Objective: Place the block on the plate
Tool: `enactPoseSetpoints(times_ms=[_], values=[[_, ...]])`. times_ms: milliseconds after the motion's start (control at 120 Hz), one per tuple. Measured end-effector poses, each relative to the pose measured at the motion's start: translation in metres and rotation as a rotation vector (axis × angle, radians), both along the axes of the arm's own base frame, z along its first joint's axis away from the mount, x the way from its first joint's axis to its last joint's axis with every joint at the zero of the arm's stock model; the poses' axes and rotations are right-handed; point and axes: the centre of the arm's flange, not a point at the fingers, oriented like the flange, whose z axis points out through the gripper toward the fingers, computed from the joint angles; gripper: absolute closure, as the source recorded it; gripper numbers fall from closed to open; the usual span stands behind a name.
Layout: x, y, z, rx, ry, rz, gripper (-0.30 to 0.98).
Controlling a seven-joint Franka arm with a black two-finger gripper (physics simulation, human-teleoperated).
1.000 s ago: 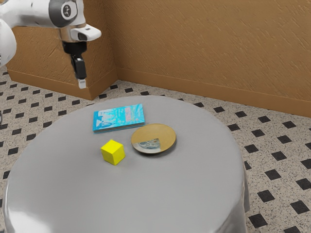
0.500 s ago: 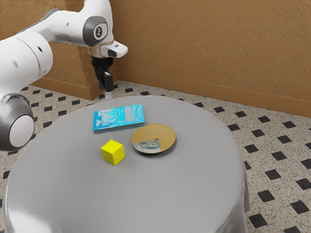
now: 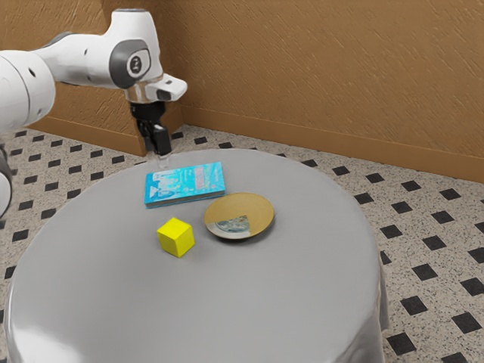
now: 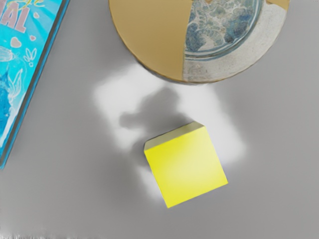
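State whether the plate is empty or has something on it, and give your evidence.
Empty: the plate bears nothing but its own pattern, and the yellow block sits beside it on the tablecloth.

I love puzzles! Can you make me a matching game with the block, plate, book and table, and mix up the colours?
Things:
1. block
2. plate
3. book
4. table

Colours:
A. grey all over
B. mostly tan, with a patterned part
C. bright blue, with pictures
D. plain yellow

Right pairs: 1-D, 2-B, 3-C, 4-A
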Motion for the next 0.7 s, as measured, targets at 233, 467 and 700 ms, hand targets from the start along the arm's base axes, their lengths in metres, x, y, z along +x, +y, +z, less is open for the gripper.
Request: enactPoseSetpoints(times_ms=[233,467,700], values=[[-0.013,0.005,0.006,-0.006,-0.011,0.156,0.0],[-0.027,-0.002,-0.057,0.001,0.078,0.278,0.0],[-0.02,-0.034,-0.095,0.02,0.078,0.307,0.0]])
